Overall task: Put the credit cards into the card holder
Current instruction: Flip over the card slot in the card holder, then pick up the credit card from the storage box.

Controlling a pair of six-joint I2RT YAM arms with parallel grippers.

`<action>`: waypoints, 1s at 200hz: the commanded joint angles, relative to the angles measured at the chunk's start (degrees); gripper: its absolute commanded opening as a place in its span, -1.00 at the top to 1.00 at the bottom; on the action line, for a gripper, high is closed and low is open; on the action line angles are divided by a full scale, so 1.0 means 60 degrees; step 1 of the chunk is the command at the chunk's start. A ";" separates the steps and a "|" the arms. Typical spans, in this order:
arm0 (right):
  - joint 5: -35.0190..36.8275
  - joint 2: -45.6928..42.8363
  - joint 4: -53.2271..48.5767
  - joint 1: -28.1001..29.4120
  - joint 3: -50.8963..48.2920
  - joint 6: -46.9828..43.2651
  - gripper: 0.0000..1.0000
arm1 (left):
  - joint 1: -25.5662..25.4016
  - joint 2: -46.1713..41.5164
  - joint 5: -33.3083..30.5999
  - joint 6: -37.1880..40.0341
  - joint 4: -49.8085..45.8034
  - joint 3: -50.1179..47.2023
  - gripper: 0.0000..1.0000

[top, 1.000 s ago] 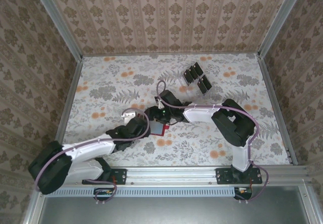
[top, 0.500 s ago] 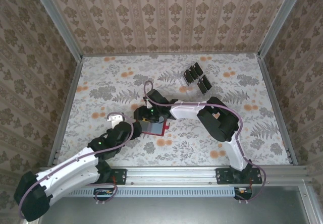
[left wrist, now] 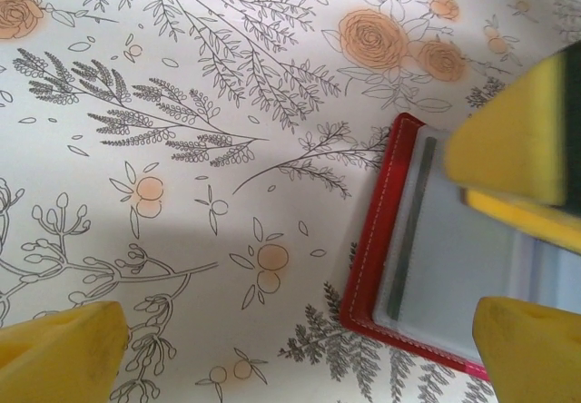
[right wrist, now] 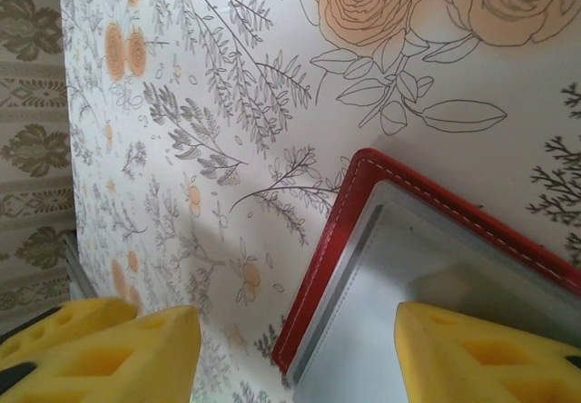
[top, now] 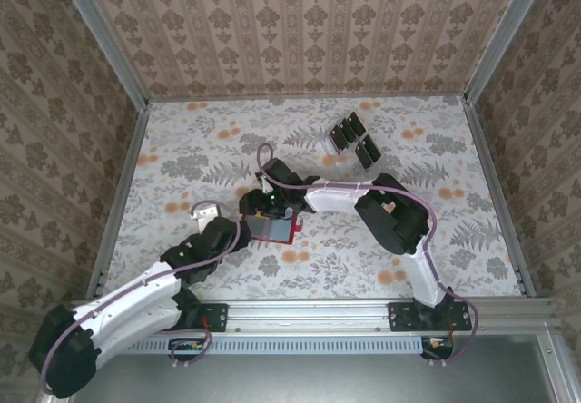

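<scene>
The red wallet (top: 275,230) lies open on the desk (top: 182,149), grey inside up. The right gripper (right wrist: 295,348) hovers over its edge, jaws apart and empty, one pad (right wrist: 481,358) above the lining. The left gripper (left wrist: 300,348) is near its left edge, jaws wide apart. The cards (top: 354,142) stand well apart, further back.

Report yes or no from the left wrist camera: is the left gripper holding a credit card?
No, the left gripper is wide open, with only table and a corner of the holder between its jaws, beside the card holder.
</scene>
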 commanded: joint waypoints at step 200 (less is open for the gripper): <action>0.6938 -0.3131 -0.6308 -0.4505 0.0976 -0.6211 0.25 | 0.1868 0.4973 0.3160 0.2094 0.2781 0.2226 -1.00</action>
